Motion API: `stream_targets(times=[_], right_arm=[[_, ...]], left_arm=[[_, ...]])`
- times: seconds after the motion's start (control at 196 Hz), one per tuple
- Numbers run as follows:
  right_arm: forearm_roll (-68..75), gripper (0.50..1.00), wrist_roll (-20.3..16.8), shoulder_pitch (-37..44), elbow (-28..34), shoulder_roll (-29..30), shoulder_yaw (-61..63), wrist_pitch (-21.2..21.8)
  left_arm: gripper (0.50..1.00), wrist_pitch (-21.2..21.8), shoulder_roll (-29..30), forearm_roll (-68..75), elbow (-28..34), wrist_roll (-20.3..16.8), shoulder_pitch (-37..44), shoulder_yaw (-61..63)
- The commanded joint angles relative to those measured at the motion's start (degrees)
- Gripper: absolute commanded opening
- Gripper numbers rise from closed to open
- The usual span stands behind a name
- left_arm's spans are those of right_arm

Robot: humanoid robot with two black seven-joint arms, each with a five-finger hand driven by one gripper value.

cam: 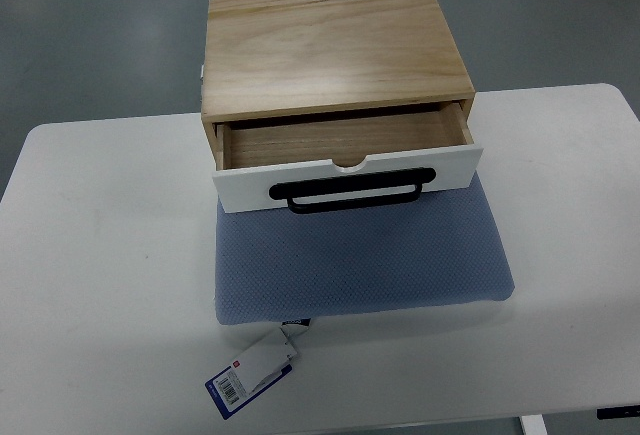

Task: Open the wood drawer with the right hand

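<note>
- From my remote seat I see neither of the robot's hands in the top view, so I can't say how open the fingers are or whether they hold anything.
- The wood drawer stands pulled partway out of its wooden box, toward the camera side.
- Drawer front is white, with a black bar handle running across it; a small half-round notch sits in the middle of its top edge.
- Inside of the drawer shows bare wood (nothing visible in the part I can see).
- Box rests on a blue-grey padded mat, the drawer front overhanging the mat's far portion.
- A tag with a barcode lies at the mat's near-left edge, on the tabletop.
- All of it sits on a white table; grey floor beyond.
</note>
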Motion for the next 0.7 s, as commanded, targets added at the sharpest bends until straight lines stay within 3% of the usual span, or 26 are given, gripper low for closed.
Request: stream_targets(times=[0.0,0.276,0.695], right_arm=[[-4.3,0.928,0.0,-3.4,-1.3,4.3,5.0,-0.3],[-15.4,0.928,-0.2,-10.1,-3.3,15.3,17.1,0.0],[-15.7,0.932,0.2,-15.8,-5.2,23.1,21.9,-0.1]], left_arm=[[1.000,0.0,0.0,0.0,0.0,0.0,0.0,0.0],[1.000,0.0,0.0,0.0,0.1,0.0,0.0,0.0],[1.000,0.0,0.0,0.0,0.0,0.0,0.0,0.0]])
